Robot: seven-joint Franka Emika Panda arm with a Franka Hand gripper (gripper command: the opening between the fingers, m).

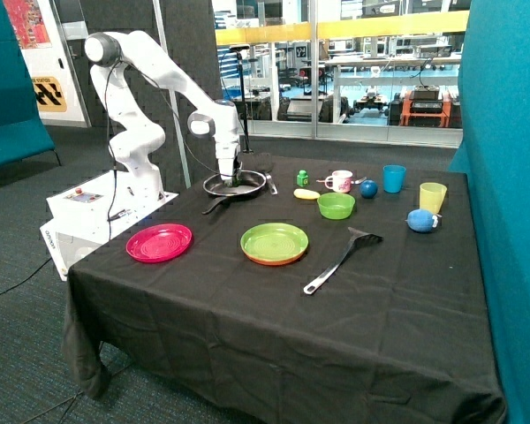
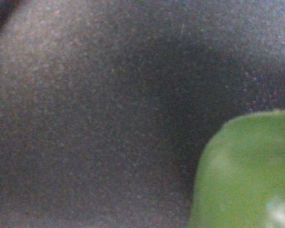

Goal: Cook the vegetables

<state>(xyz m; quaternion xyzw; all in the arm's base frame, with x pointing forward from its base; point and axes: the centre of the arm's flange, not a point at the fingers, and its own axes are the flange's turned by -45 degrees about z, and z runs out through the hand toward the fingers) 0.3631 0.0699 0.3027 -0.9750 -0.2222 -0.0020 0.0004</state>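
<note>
My gripper (image 1: 229, 175) is lowered into the black frying pan (image 1: 258, 187) at the back of the table. The dark green vegetable (image 1: 239, 180) lies in the pan right beside the gripper. In the wrist view it fills one corner (image 2: 247, 175) very close to the camera, over the pan's dark bottom (image 2: 109, 109). Whether the gripper holds it does not show. The pale yellow vegetable (image 1: 306, 193) lies on the black cloth between the pan and the green bowl (image 1: 336, 205).
Behind the bowl stand a small green bottle (image 1: 302, 178), a pink-and-white mug (image 1: 340, 181), a dark blue ball (image 1: 368, 188), a blue cup (image 1: 394, 178) and a yellow cup (image 1: 432, 197). Nearer the front lie a red plate (image 1: 159, 242), a green plate (image 1: 274, 243) and a black spatula (image 1: 340, 259).
</note>
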